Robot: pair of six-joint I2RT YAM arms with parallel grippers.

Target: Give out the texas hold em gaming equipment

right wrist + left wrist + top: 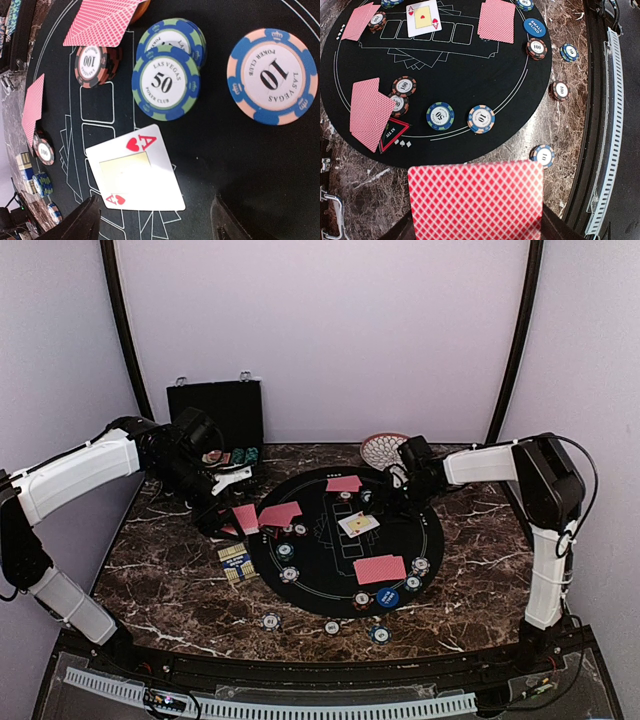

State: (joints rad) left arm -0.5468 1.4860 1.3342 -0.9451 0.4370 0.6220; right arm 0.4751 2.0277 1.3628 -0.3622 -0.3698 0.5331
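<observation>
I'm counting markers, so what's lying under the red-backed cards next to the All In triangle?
The red-backed cards overlap the left side of the All In triangle and the edge of a striped chip. Anything fully beneath them is hidden.

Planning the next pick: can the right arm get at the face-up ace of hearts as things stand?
Probably yes. The open right end effector hangs near the ace of hearts, which lies uncovered on the black mat; the 50 chips sit apart from it.
</observation>
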